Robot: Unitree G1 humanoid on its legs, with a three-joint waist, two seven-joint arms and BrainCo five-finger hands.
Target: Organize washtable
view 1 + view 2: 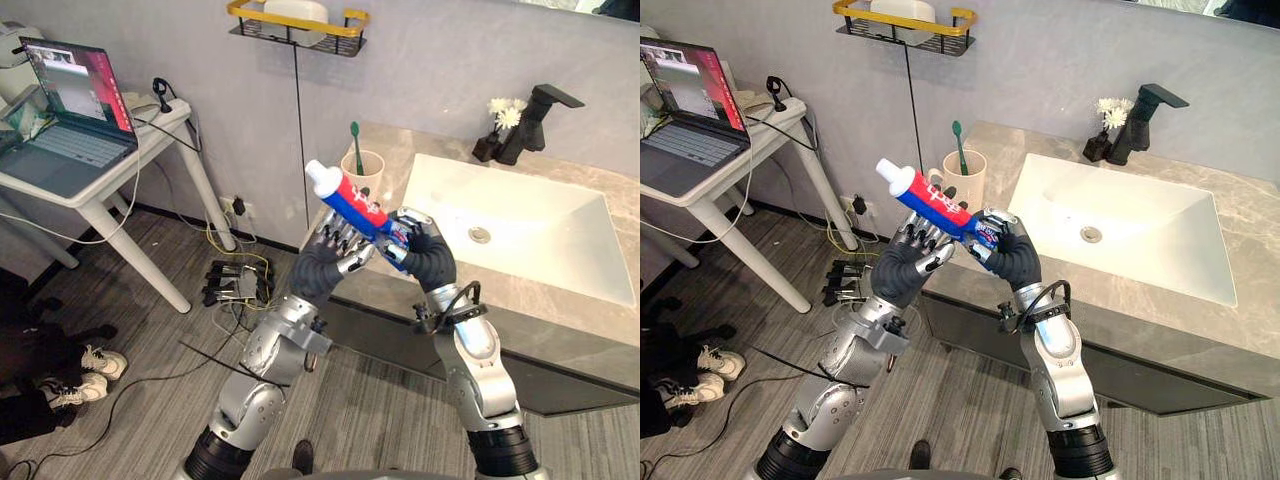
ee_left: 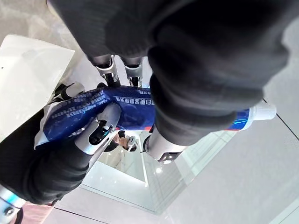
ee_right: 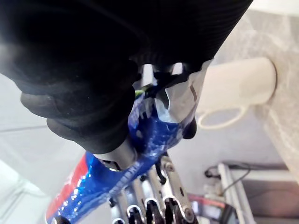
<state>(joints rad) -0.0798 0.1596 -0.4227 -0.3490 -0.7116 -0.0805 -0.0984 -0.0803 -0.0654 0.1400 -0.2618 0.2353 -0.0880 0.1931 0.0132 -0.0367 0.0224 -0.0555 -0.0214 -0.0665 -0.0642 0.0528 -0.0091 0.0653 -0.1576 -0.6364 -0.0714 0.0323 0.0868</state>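
A red, white and blue toothpaste tube (image 1: 350, 200) is held up in the air in front of the washtable's left end, white cap pointing up and left. My right hand (image 1: 430, 262) is shut on its flat crimped end; the right wrist view shows the fingers curled round the blue tube (image 3: 93, 182). My left hand (image 1: 325, 262) is open, its straight fingers resting against the tube's underside near the middle (image 2: 93, 112). Behind the tube, a cream cup (image 1: 363, 172) with a green toothbrush (image 1: 356, 145) stands on the stone counter (image 1: 560, 320).
A white sink basin (image 1: 520, 215) fills the counter's middle, with a black faucet (image 1: 535, 115) and a small vase of white flowers (image 1: 500, 125) behind it. A yellow-rimmed wall shelf (image 1: 297, 25) hangs above. A white table with a laptop (image 1: 70, 120) stands left; cables and a power strip (image 1: 230, 280) lie on the floor.
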